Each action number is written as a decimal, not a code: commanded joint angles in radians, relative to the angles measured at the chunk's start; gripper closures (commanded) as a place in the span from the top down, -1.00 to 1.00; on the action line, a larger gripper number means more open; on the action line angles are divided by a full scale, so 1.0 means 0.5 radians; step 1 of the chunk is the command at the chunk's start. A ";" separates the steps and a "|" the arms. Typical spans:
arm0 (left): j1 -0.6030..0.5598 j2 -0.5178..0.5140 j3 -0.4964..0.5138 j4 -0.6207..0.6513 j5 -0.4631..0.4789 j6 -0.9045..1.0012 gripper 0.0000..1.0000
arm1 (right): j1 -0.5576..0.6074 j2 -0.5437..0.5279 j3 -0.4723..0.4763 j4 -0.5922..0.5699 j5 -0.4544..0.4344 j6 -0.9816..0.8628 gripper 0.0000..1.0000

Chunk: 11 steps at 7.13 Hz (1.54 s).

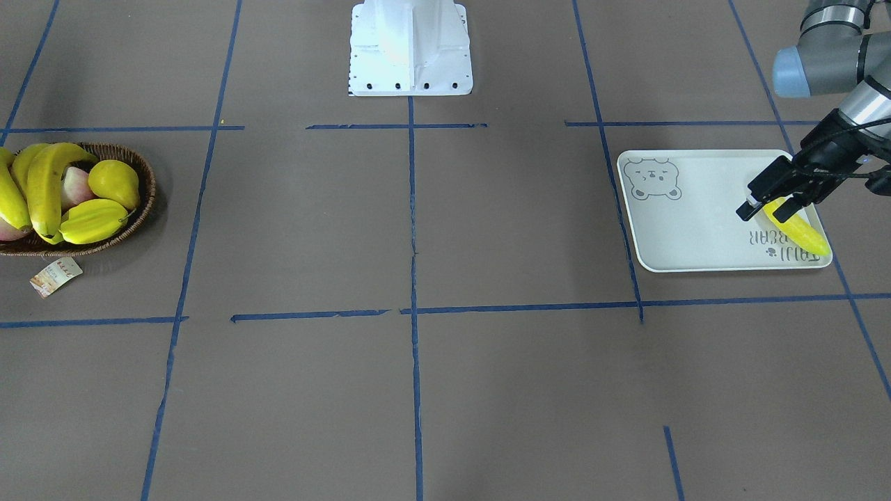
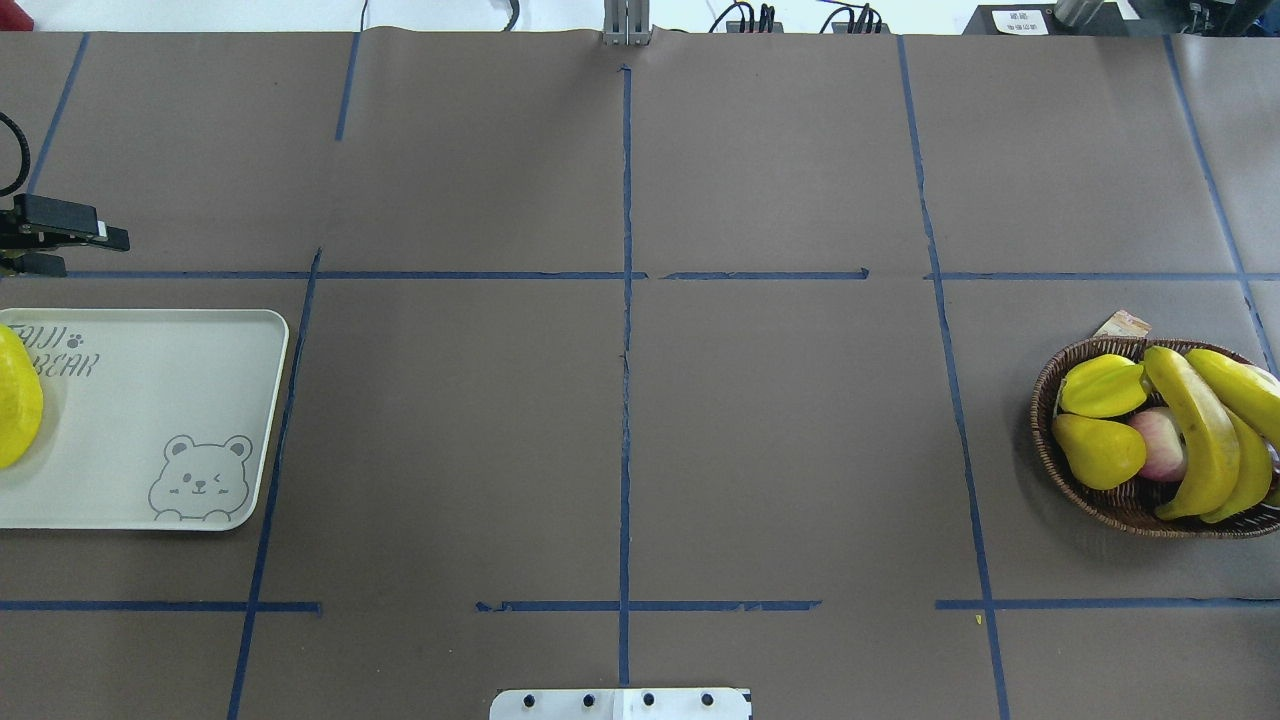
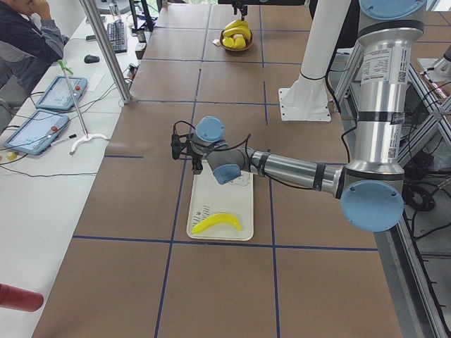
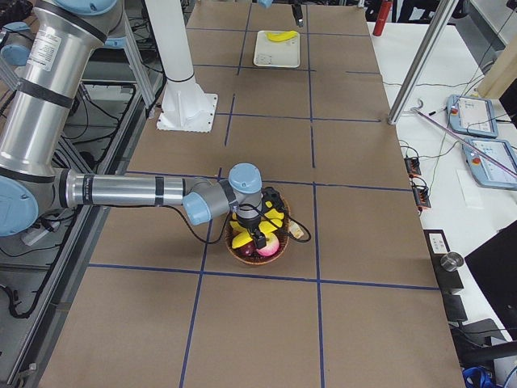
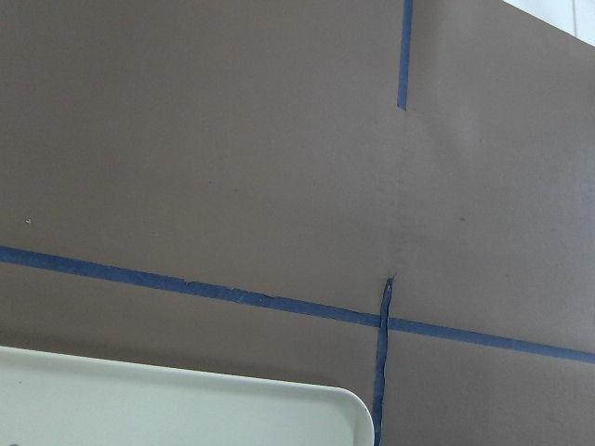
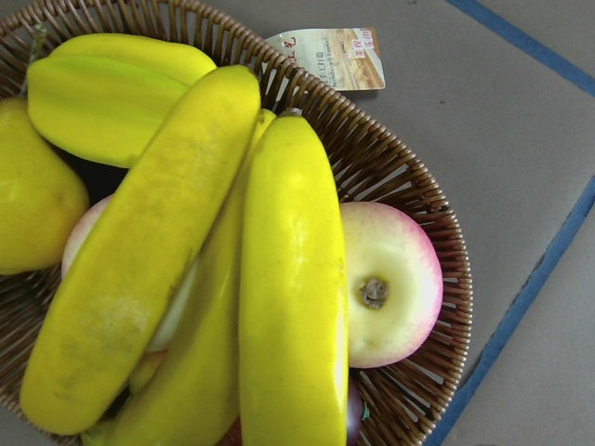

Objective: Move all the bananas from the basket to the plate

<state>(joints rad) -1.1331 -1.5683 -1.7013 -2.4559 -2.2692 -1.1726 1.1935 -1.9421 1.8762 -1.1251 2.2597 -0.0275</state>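
Observation:
One banana [image 1: 800,233] lies on the plate [image 1: 682,229], near its edge by the lettering. My left gripper [image 1: 762,205] is open and holds nothing. It hangs above the table just past the plate's [image 2: 150,400] lettered edge, apart from the banana [image 3: 217,224]. Three more bananas [image 2: 1195,430] lie across the basket [image 2: 1042,410] at the other end of the table, filling the right wrist view [image 6: 288,279]. My right gripper [image 4: 260,241] hovers over the basket and is open.
The basket also holds a starfruit [image 2: 1100,388], a yellow pear [image 2: 1098,450] and a pink apple [image 6: 390,283]; a paper tag [image 1: 56,275] hangs from its rim. The robot's white base [image 1: 411,49] stands mid-table. A person and tablets [image 3: 53,105] are at a side table.

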 commanded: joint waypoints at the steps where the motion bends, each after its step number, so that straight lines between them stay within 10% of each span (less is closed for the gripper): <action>1: -0.001 0.001 0.000 0.000 -0.002 -0.002 0.99 | -0.009 -0.009 -0.022 0.014 0.033 0.116 0.96; 5: -0.001 0.001 -0.003 0.000 -0.005 -0.002 0.99 | -0.114 -0.015 -0.046 0.014 0.030 0.122 0.83; 11: 0.002 0.004 0.012 -0.003 -0.002 0.001 0.99 | -0.132 0.000 -0.095 0.017 0.027 0.092 -0.09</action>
<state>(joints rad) -1.1322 -1.5662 -1.6963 -2.4563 -2.2704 -1.1720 1.1276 -1.9436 1.8300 -1.1169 2.2734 0.0192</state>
